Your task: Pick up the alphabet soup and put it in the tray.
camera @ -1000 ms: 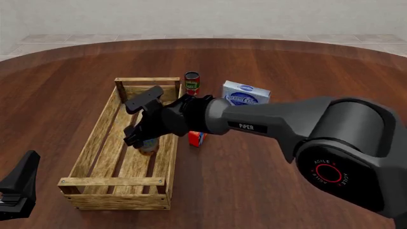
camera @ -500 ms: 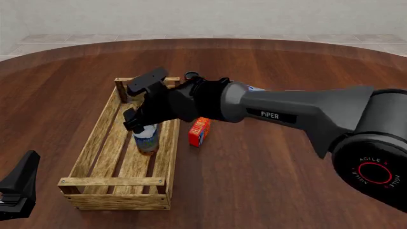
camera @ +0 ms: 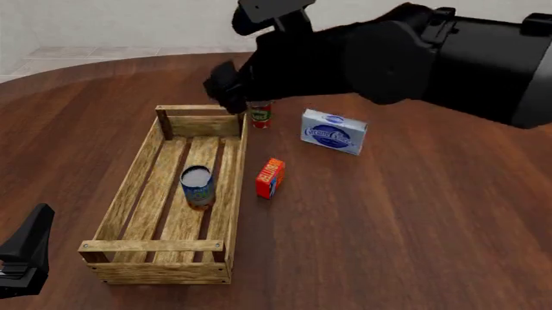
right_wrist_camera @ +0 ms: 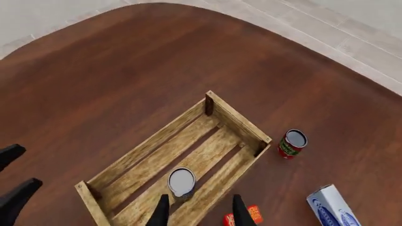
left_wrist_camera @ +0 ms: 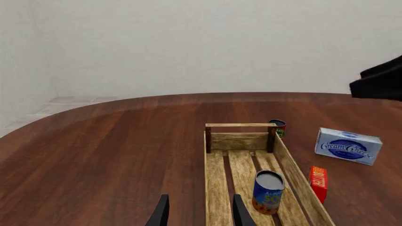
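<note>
Alphabet soup (camera: 198, 185) upright in tray (camera: 129, 187); right gripper (right_wrist_camera: 196, 212) open, well above.

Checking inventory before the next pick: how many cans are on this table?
2. The alphabet soup stands upright inside the tray. The smaller red can stands on the table just beyond the tray's far right corner. The raised right arm could be hiding others.

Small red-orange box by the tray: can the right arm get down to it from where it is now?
Probably yes. The right gripper hangs open high above the tray, holding nothing. The red-orange box stands on bare table just outside the tray's right wall, apart from the cream cheese box, nothing over it.
</note>
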### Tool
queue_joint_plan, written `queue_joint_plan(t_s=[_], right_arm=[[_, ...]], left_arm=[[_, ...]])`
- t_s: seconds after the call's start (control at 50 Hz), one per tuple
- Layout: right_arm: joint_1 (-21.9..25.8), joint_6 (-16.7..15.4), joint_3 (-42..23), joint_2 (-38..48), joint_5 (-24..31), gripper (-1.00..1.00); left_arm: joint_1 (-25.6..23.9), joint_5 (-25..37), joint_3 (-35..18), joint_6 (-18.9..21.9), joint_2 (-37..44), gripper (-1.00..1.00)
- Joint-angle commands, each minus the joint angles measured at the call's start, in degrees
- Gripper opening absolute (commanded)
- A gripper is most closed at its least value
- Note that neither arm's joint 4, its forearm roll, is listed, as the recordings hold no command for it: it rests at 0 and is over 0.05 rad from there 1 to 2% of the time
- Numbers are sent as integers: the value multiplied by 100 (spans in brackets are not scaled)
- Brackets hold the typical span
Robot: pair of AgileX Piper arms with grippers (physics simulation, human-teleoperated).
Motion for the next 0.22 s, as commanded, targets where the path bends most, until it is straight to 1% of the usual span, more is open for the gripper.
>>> queue_joint_plan(t_s=[0.02,0.08,0.1,0.12,0.16,0.22], right_arm=[[-244,-164,701,-1468,198,100],[-320,-188,930,-1972,296,100],[-320,-188,932,-1974,296,100],[-422,-140,1055,-2268,327,100],[-434,-132,1099,-2371,354,100],[-554,-141,1267,-2852,433,100]], left_arm=[[0,0,0,0,0,100],[0,0,0,0,0,100],[0,0,0,0,0,100],[0,0,0,0,0,100],[0,0,0,0,0,100],[0,0,0,0,0,100]])
